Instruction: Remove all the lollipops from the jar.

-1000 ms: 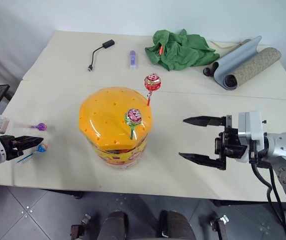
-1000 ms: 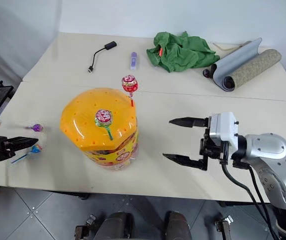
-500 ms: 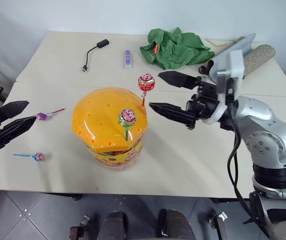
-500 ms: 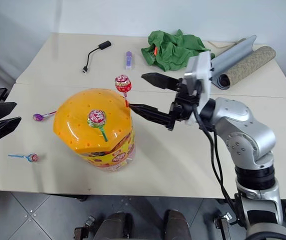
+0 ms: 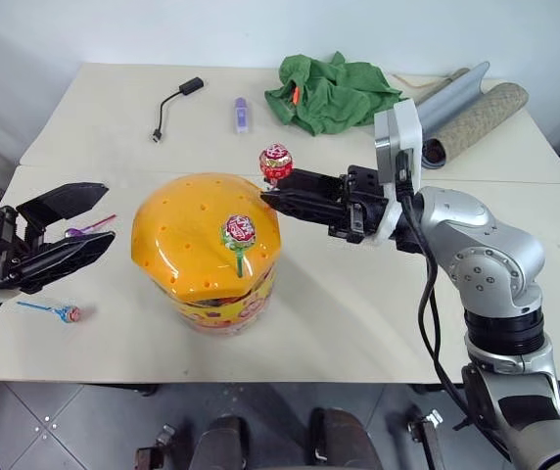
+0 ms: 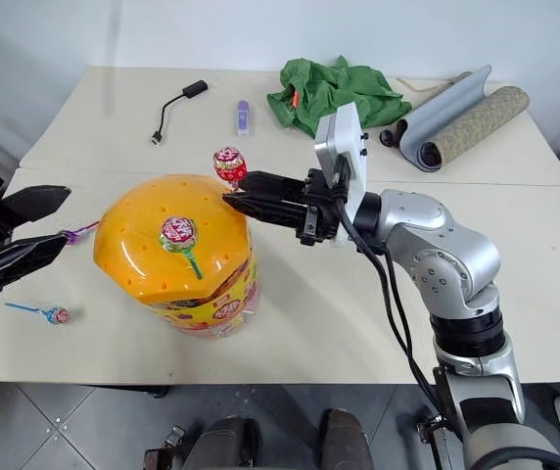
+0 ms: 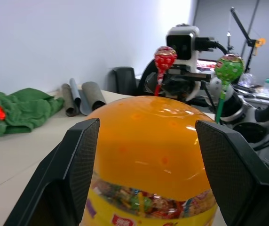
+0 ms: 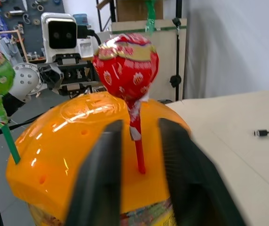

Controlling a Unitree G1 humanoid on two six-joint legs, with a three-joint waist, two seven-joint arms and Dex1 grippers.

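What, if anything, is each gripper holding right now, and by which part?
The right gripper holds nothing yet; its jaws are apart on either side of the red lollipop's stick, just above the jar's lid. The left gripper is open, holding nothing.

my head's two eyes look down over the table (image 5: 358, 323); both wrist cameras face the jar (image 7: 148, 141) close, from opposite sides.

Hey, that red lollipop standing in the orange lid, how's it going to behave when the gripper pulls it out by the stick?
The red lollipop is probably light: its thin stick alone holds it upright in the jar lid. The head is far wider than the stick, so it may swing if gripped low. The right gripper has its jaws close around the stick, which looks smooth and could slip.
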